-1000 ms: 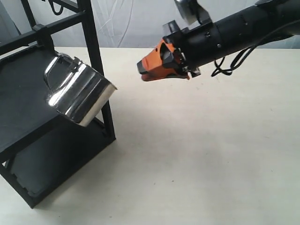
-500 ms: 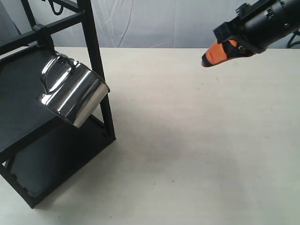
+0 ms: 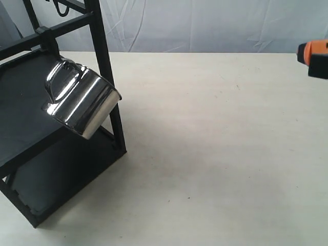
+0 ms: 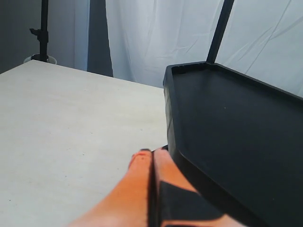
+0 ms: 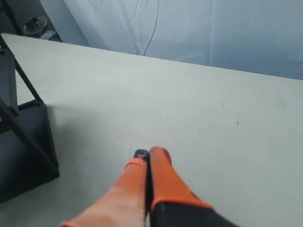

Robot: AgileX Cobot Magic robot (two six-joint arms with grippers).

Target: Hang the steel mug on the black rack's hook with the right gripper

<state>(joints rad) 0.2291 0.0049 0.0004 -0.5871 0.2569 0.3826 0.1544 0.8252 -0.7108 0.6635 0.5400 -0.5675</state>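
Right gripper (image 3: 313,55): exterior view, orange tip at far right edge, well apart from the mug.
Steel mug (image 3: 81,102): hangs tilted on the black rack (image 3: 105,61), left.
Left gripper (image 4: 152,161): left wrist view, fingers pressed together, empty, beside a rack tray (image 4: 236,123).
Right gripper (image 5: 147,158): right wrist view, clenched, empty, above the table (image 5: 189,104).

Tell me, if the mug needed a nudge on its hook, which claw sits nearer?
Left, probably. The left claw sits shut right beside the rack, while the right claw is at the far table edge, well away from the hanging mug.
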